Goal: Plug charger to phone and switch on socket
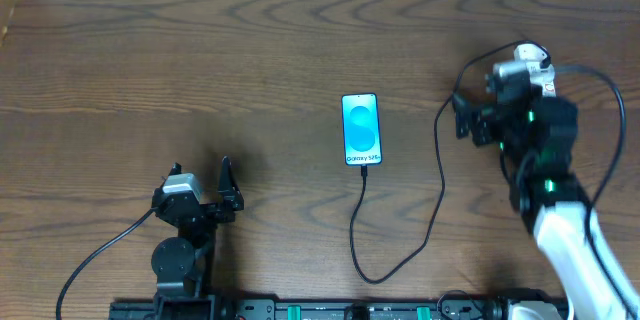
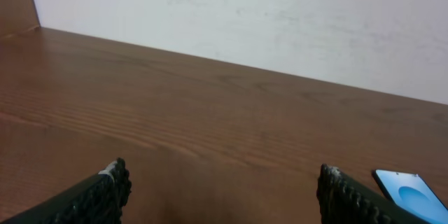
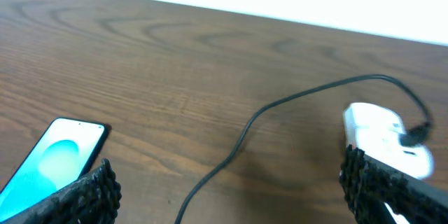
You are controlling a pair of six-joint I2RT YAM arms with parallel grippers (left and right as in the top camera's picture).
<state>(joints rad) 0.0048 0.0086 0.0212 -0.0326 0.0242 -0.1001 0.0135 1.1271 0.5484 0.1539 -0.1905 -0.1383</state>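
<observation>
Locate the phone [image 1: 360, 128] lying flat near the centre of the wooden surface [image 1: 200, 60], screen up and lit blue-teal with a pale round shape and white lettering at its near end. The charger [image 1: 441, 170] is a thin black cable. It meets the phone's near short edge, runs toward you, loops, and climbs back up the right side to the right arm. In the right wrist view, the cable ends at a white block [image 3: 378, 136] just beyond the right finger. The block is blurred, so you cannot tell whether it is a plug head or a socket. The right claw [image 3: 227, 171] is spread wide and holds nothing, with the cable crossing the surface between its fingers and the phone just outside its left finger. The left claw [image 2: 222, 175] is also spread wide and empty, well above bare wood well to the left of the phone. It faces a pale wall [image 2: 280, 14].
</observation>
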